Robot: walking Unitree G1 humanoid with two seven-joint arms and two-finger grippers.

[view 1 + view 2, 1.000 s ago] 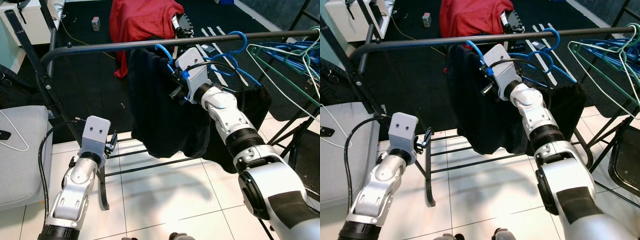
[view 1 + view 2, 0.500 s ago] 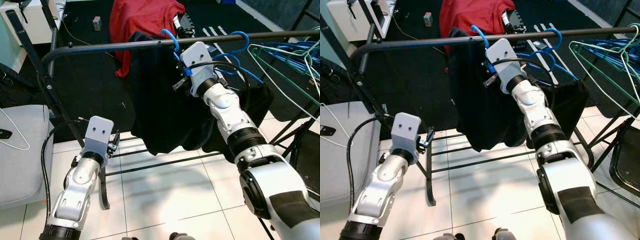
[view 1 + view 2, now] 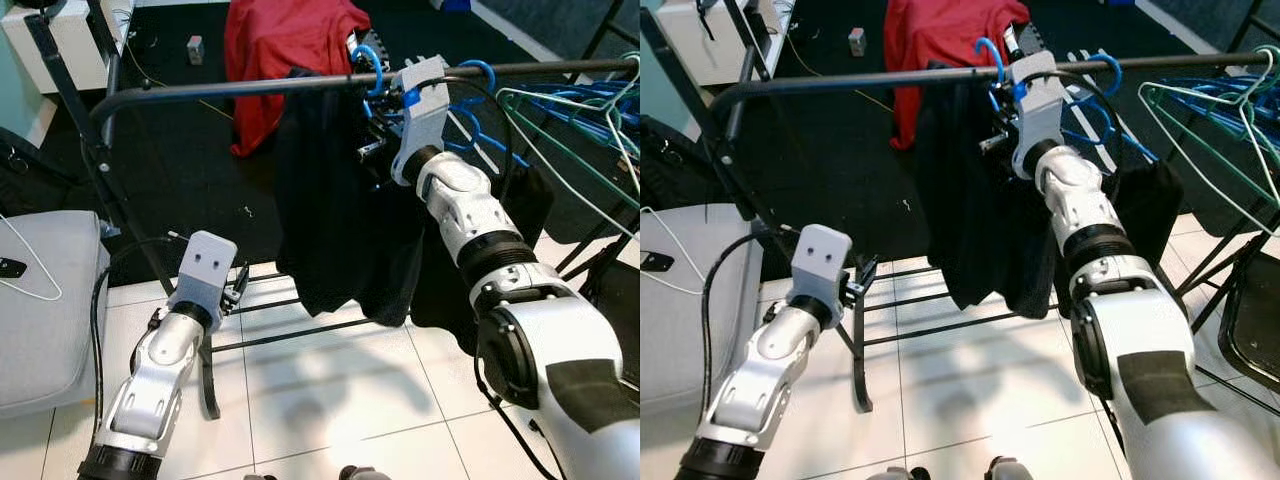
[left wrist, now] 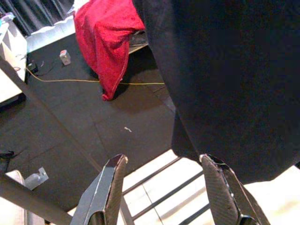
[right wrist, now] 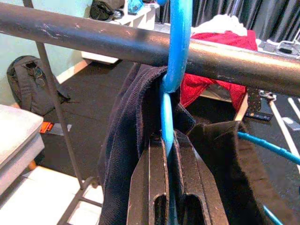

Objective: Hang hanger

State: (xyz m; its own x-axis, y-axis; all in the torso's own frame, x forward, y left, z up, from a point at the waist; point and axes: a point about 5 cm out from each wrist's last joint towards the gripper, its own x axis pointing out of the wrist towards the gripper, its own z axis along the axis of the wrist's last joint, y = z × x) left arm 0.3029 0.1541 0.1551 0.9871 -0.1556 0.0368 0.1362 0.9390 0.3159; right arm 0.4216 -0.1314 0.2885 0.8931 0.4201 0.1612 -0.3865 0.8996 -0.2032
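Over the rail (image 5: 93, 35), the right end effector (image 5: 168, 154) clamps the blue hanger (image 5: 174, 70).

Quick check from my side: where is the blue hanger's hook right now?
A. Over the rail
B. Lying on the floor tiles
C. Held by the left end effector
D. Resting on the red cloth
A: in the right wrist view the blue hook curves up over the dark rail, with the right end effector shut on the hanger just below it and the black garment hanging from it.

Home laundry corner, clothes rail (image 3: 250, 87), hangers (image 3: 580, 110), tiled floor (image 3: 330, 390)
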